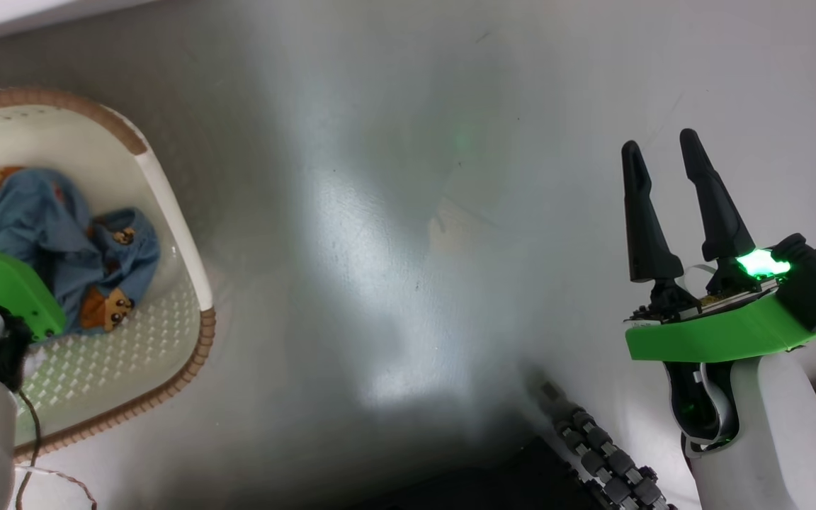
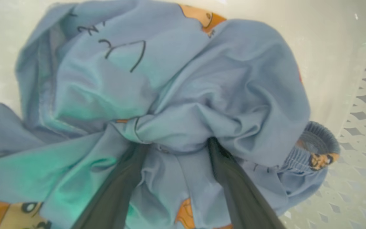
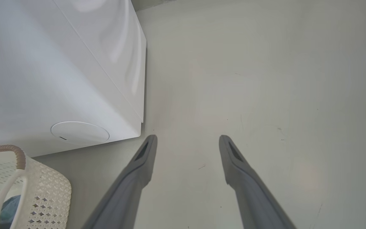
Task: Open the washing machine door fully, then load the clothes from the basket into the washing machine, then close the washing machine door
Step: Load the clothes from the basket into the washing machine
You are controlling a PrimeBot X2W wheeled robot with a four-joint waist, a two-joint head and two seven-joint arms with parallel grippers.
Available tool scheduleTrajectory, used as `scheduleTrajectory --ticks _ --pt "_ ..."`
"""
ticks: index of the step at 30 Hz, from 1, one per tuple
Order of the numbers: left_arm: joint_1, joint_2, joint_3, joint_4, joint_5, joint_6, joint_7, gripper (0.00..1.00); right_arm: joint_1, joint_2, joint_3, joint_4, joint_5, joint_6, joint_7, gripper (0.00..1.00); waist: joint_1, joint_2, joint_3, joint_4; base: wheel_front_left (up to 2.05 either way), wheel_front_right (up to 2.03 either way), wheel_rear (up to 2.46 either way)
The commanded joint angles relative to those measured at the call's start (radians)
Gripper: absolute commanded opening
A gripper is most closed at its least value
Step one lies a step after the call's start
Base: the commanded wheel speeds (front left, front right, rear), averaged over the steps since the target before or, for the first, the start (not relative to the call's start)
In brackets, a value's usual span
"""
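left gripper [image 2: 175, 146]: open, jaws spread wide, nothing pinched. Both long dark fingers [image 2: 116, 190] run into the cloth, tips buried under a fold, fabric bunched between them.
clothes [image 2: 183, 89]: crumpled bundle of soft light blue fabric with orange-brown bear prints. It lies inside the basket against the far wall, touching the left gripper.
basket [image 1: 202, 333]: small rectangular cream-white perforated plastic basket with a brown woven-look rim. It stands on the floor at the robot's left.
right gripper [image 1: 659, 142]: open and empty, fingers apart, over bare floor well away from the basket.
washing machine [image 3: 59, 63]: big white boxy body with a round flap low on its panel. In the right wrist view it is near the basket.
floor [image 1: 380, 212]: glossy pale grey, with glare patches.
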Motion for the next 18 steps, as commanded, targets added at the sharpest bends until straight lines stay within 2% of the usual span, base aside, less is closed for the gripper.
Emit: scheduleTrajectory --ticks 1,9,18 --pt "0.022 0.027 0.016 0.002 -0.010 0.007 -0.008 0.00 0.020 0.000 0.022 -0.021 0.007 0.006 -0.005 1.00 0.0000 -0.0001 0.005 -0.006 0.00 0.00 0.00" --pt "0.036 0.002 -0.011 0.006 -0.001 0.006 -0.060 0.00 0.005 0.000 0.020 -0.010 0.004 0.006 -0.005 1.00 0.0000 -0.0001 -0.026 0.002 0.00 0.00 0.00" --pt "0.125 -0.028 -0.046 -0.012 -0.002 -0.001 -0.248 0.00 -0.002 0.000 0.015 0.009 -0.010 0.006 -0.005 1.00 0.0000 -0.0001 -0.150 0.026 0.00 0.00 0.00"
